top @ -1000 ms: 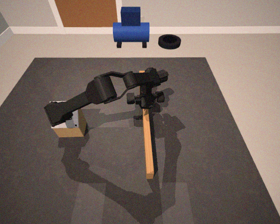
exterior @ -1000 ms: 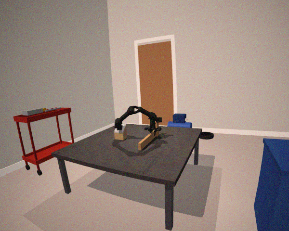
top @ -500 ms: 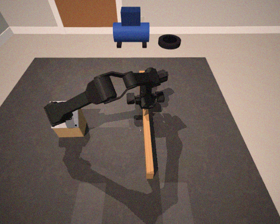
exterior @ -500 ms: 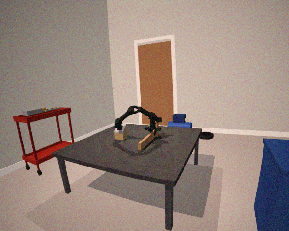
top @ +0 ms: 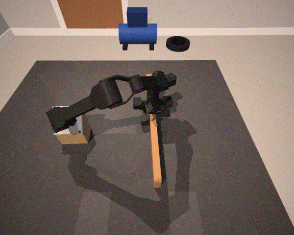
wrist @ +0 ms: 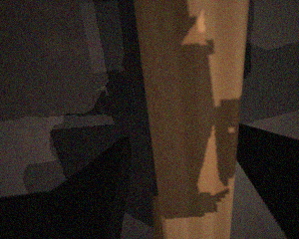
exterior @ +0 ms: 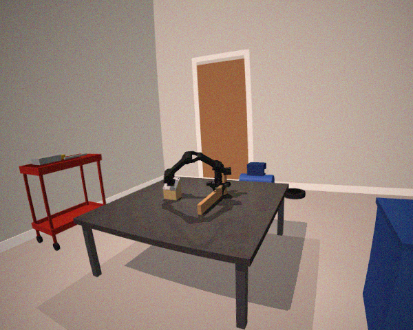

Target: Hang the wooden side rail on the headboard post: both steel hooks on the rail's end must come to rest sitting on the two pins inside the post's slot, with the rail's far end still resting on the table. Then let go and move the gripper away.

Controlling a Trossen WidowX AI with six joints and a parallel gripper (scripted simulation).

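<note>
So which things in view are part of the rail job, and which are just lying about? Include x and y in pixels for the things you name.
Job:
- wooden side rail [top: 156, 152] [exterior: 209, 201] [wrist: 174, 100]
- headboard post [top: 148, 75] [exterior: 224, 178], mostly hidden
- gripper [top: 153, 109] [exterior: 219, 186]
- table [top: 53, 176] [exterior: 157, 227]

Lying about:
- red cart [exterior: 66, 163]
- blue compressor [top: 137, 34] [exterior: 256, 178]
- black tire [top: 170, 45] [exterior: 294, 196]
- blue cabinet [exterior: 406, 227]

Rail [top: 156, 149] [exterior: 209, 202] [wrist: 186, 100]: light orange-tan, faintly grained, patched with brown shadow in the close view
Arm [top: 105, 93] [exterior: 188, 157]: black
Bench [top: 116, 164] [exterior: 171, 227]: dark grey-brown, mottled
Block [top: 72, 138] [exterior: 171, 194]: yellowish tan
Cart [exterior: 71, 163]: red, with black wheels
Door [top: 91, 13] [exterior: 222, 117]: orange-brown, framed in off-white
Tyre [top: 170, 46] [exterior: 294, 194]: black
</note>
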